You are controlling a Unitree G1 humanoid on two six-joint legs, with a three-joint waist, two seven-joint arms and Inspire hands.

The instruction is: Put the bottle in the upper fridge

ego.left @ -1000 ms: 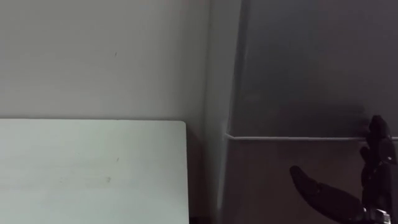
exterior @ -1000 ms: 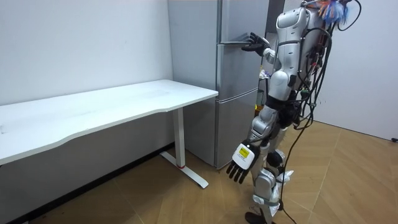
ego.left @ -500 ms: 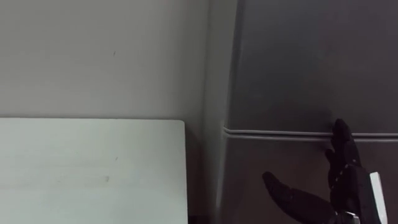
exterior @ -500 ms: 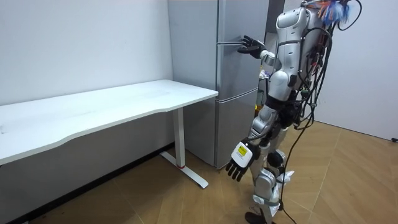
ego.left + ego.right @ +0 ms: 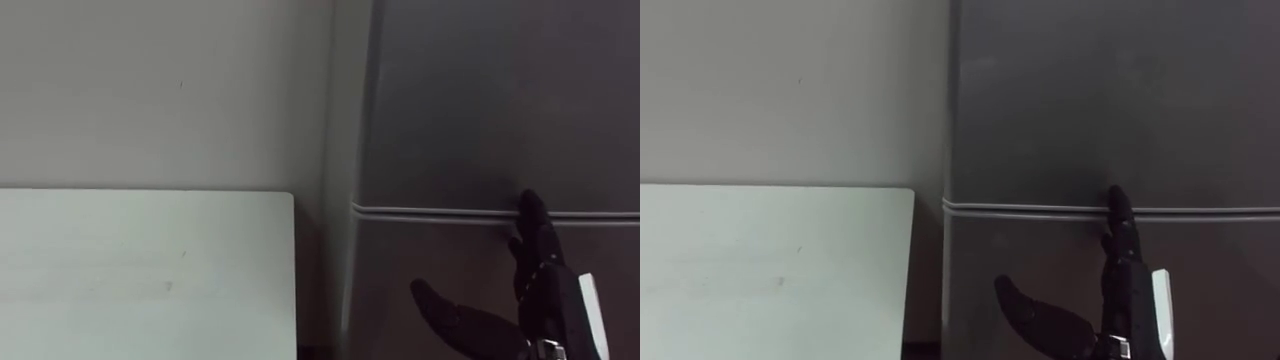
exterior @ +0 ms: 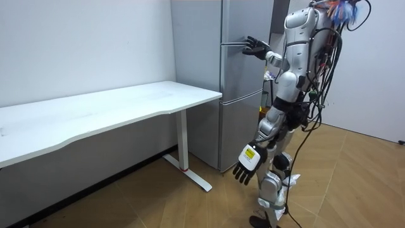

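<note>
A tall grey fridge [image 5: 480, 110] stands right in front of me, with a pale seam [image 5: 430, 213] between its upper and lower doors, both closed. My right hand [image 5: 545, 295] is raised in front of the lower door. Its fingers are straight, their tips touch the seam and the thumb is spread to the left. It holds nothing. In the room view I stand upright facing the fridge [image 6: 243, 69] with the right hand [image 6: 255, 46] stretched out to it. My left hand [image 6: 247, 163] hangs open and empty beside my thigh.
A white table [image 5: 140, 270] stands to the left of the fridge against a pale wall [image 5: 160, 90]. A narrow dark gap separates the table's edge from the fridge's side. Wooden floor [image 6: 354, 183] lies behind me.
My right hand has moved left along the fridge front and its fingertips now reach the seam between the doors. The left hand stayed in about the same place at my side.
</note>
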